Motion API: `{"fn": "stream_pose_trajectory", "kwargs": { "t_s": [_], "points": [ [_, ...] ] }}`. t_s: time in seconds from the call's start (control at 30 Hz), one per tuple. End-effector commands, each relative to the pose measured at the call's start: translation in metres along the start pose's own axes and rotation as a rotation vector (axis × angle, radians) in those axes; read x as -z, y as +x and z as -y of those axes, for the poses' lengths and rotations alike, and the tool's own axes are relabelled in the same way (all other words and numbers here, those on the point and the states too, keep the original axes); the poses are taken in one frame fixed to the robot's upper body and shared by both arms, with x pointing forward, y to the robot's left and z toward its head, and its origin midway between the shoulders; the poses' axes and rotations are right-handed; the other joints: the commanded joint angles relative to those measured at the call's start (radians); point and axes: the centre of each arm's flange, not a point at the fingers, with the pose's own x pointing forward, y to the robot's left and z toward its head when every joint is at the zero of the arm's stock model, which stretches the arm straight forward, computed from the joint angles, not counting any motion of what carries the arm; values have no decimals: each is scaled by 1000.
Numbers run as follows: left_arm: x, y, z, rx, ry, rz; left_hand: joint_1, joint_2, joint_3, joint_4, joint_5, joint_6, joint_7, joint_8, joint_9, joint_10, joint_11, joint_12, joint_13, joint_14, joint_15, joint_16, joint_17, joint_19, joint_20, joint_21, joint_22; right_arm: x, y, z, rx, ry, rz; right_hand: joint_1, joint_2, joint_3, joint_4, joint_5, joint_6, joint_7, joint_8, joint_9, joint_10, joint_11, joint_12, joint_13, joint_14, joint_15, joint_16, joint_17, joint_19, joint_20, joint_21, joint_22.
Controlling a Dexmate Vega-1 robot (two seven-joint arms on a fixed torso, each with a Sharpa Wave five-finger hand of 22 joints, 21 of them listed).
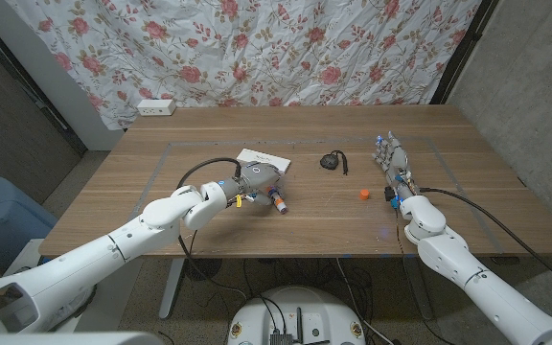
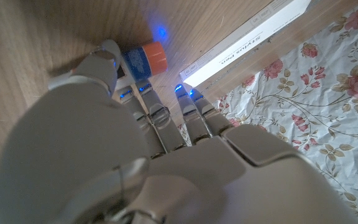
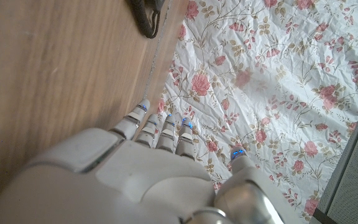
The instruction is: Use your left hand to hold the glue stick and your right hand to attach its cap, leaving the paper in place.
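The glue stick [image 1: 278, 200] lies on the table near the middle, its blue label and orange end [image 2: 145, 58] showing in the left wrist view. My left hand [image 1: 255, 178] is curled down over it, and the stick sits between the thumb [image 2: 102, 57] and the fingers [image 2: 156, 111]. Its small orange cap [image 1: 363, 195] lies apart on the wood to the right. Just right of the cap stands my right hand [image 1: 393, 168], fingers straight and spread, holding nothing. The white paper [image 1: 261, 156] lies just beyond my left hand, with its printed edge [image 2: 247, 38] close to the fingertips.
A black coiled object [image 1: 332, 160] lies beyond the cap, between the two hands, and also appears as a dark object [image 3: 145, 15] in the right wrist view. A white power strip [image 1: 155, 107] sits at the far left edge. A floral curtain hangs behind the table.
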Motion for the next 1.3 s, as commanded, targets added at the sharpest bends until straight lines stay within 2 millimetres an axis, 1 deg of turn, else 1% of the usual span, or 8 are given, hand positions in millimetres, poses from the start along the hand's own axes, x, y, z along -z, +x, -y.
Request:
{"fn": "stream_pose_trajectory", "kwargs": {
  "t_s": [0.03,0.13,0.27,0.6,0.97,1.3],
  "points": [
    [4,-2,2,-6,6,-13,7,29,-14,1,4,82,9,1,0,78,-8,16,11,31,-155,7,7,14,-11,0,3,0,0,-2,0,-3,-2,-6,35,3,7,7,12,1,2,4,10,1,5,3,5,-2,7,2,5,7,5,4],
    [5,-2,1,-7,11,-15,8,31,-17,0,4,86,15,-1,0,92,-9,18,11,39,-157,8,7,16,-12,1,3,-1,1,-2,-2,-3,0,-6,36,3,8,7,13,0,2,4,10,0,6,4,5,-1,7,2,5,7,5,5],
    [7,-3,-2,-8,13,-22,5,34,-22,2,4,86,16,-3,0,102,-9,18,12,47,-156,9,8,18,-13,1,3,-2,2,-2,-4,-6,1,-6,36,3,9,7,13,0,2,4,10,-1,5,4,4,-1,7,1,5,7,5,5],
    [13,-6,-13,-19,12,-39,5,42,-29,1,3,100,26,-5,1,130,-9,21,13,65,-159,10,8,21,-15,0,3,-4,4,-1,-9,-14,0,-5,36,4,11,8,14,0,1,4,9,0,5,4,4,2,6,0,4,7,5,5],
    [18,-7,-26,-34,19,-48,5,43,-36,0,2,106,29,-9,1,145,-10,19,13,71,-161,8,8,21,-18,-1,3,-6,5,1,-14,-23,-6,-4,35,5,13,9,15,-1,0,4,9,1,4,4,3,2,6,0,3,6,5,5],
    [27,-6,-38,-44,35,-60,5,46,-39,0,2,106,28,-13,1,148,-10,16,12,72,-161,6,8,20,-19,-1,3,-10,5,7,-14,-26,6,-3,33,4,13,9,16,-2,-1,4,9,0,4,4,2,0,7,-1,2,6,4,5]
  ]
}}
